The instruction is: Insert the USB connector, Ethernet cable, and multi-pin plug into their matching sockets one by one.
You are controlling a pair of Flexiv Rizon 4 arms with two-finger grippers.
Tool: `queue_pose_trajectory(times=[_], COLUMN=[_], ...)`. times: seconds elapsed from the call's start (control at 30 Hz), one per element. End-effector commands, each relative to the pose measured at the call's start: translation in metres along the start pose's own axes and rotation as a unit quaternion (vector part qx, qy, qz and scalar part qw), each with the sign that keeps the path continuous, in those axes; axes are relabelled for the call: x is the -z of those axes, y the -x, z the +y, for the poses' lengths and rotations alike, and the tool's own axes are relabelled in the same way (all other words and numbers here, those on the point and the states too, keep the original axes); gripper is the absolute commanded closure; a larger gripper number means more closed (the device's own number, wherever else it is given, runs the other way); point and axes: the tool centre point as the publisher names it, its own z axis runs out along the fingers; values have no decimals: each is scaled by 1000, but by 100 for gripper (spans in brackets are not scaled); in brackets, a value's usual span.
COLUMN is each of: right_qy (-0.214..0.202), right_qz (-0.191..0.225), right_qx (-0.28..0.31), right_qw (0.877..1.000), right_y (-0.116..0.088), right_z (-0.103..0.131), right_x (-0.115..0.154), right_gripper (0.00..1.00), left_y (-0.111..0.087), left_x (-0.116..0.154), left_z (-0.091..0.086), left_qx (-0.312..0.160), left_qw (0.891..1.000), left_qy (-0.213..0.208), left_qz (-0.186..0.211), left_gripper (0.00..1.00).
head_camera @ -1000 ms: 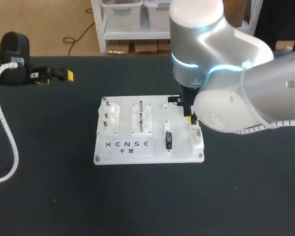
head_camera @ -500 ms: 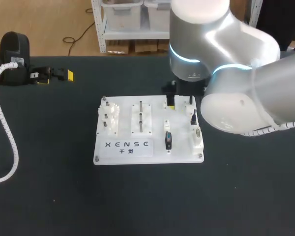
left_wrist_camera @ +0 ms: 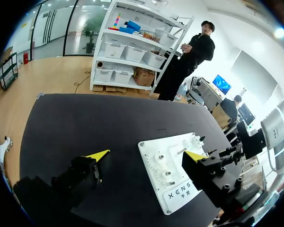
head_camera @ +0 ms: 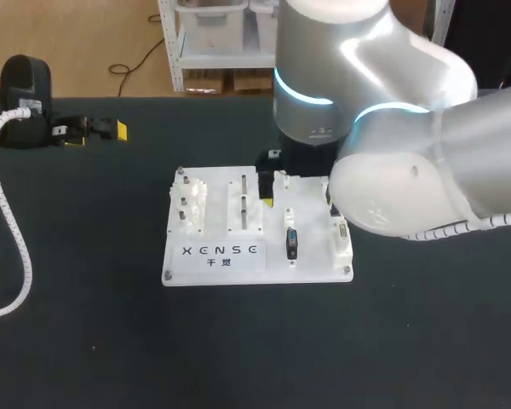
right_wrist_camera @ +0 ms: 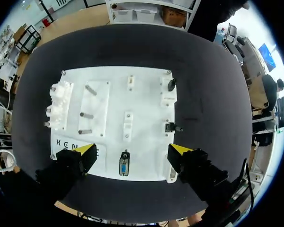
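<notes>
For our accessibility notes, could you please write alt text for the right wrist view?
The right pincer hangs open and empty over a white board on a black table. A multi-pin connector on the board shows below the gap between its yellow-tipped fingers.

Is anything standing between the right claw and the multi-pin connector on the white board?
Nothing visible does. In the right wrist view the right claw is open above the white board, and the multi-pin connector on it shows uncovered ahead of it. No cable, hand or other arm crosses the gap.
</notes>
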Motion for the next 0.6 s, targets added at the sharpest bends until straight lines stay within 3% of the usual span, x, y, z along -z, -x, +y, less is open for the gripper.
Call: queue_pose_trajectory(times=[0.03, 0.2, 0.33, 0.6], right_qy=[-2, -7, 26, 26], right_qz=[6, 17, 25, 25], right_qx=[2, 12, 20, 20], right_qw=[1000, 1000, 999, 999], right_y=[-1, -8, -12, -12], right_z=[7, 6, 7, 7], right_x=[-7, -16, -17, -17], right_gripper=[0, 0, 0, 0], left_y=[0, 0, 0, 0], left_x=[0, 0, 0, 0], left_z=[0, 0, 0, 0], left_qx=[0, 0, 0, 0], left_qw=[1000, 1000, 1000, 1000], left_qy=[0, 0, 0, 0], left_qz=[0, 0, 0, 0], left_gripper=[0, 0, 0, 0])
